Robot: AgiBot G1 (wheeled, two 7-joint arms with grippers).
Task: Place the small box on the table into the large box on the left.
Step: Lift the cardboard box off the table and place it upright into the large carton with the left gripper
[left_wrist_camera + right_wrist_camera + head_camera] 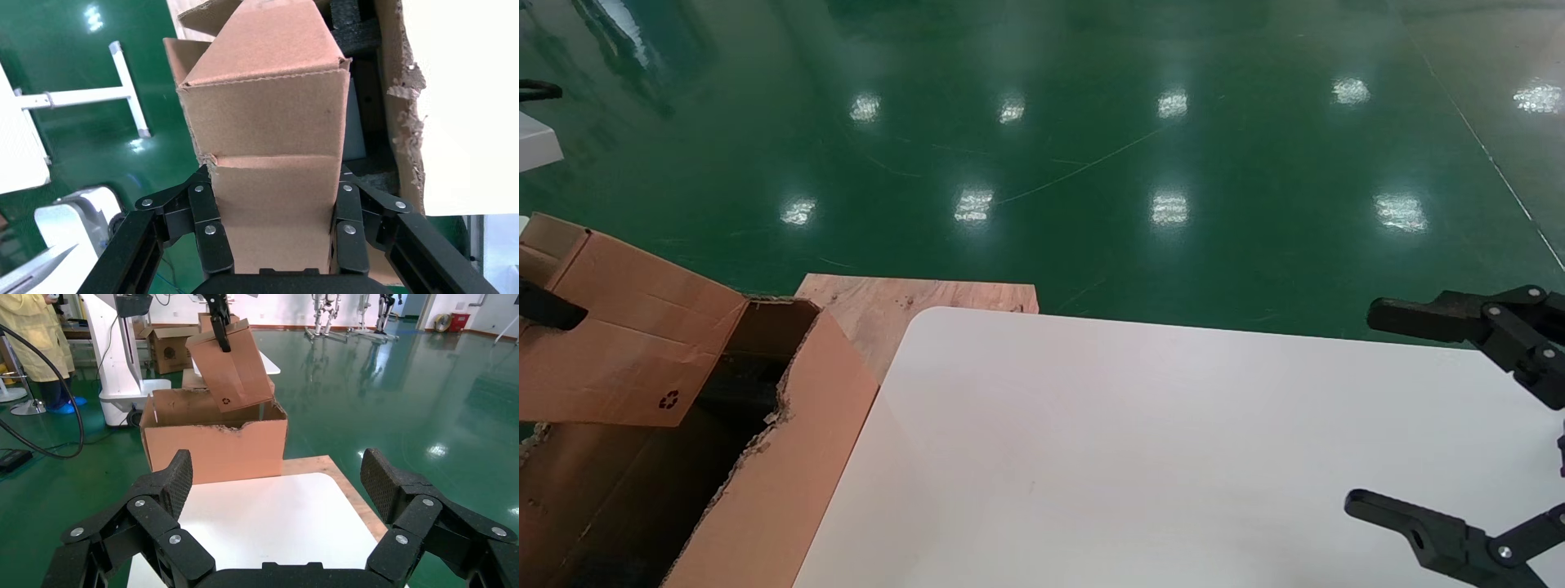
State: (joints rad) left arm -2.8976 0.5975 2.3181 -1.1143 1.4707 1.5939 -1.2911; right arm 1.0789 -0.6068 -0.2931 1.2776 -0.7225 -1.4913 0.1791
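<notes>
Above the large box (789, 457), the left end effector (275, 236) pinches the small box (633, 343); the right end effector (1361, 408) hangs spread.

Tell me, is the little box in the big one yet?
Nearly. The small box is already off the table, clamped in the left gripper and hanging tilted over the large box. Still to do: lower it in and let go. The right gripper waits open.

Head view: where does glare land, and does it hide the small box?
Head view: ceiling lamps glare in rows on the glossy green floor; the small brown cardboard box stays evenly lit. Left wrist view: the left tool grips it, crisp. Right wrist view: box unglared.
</notes>
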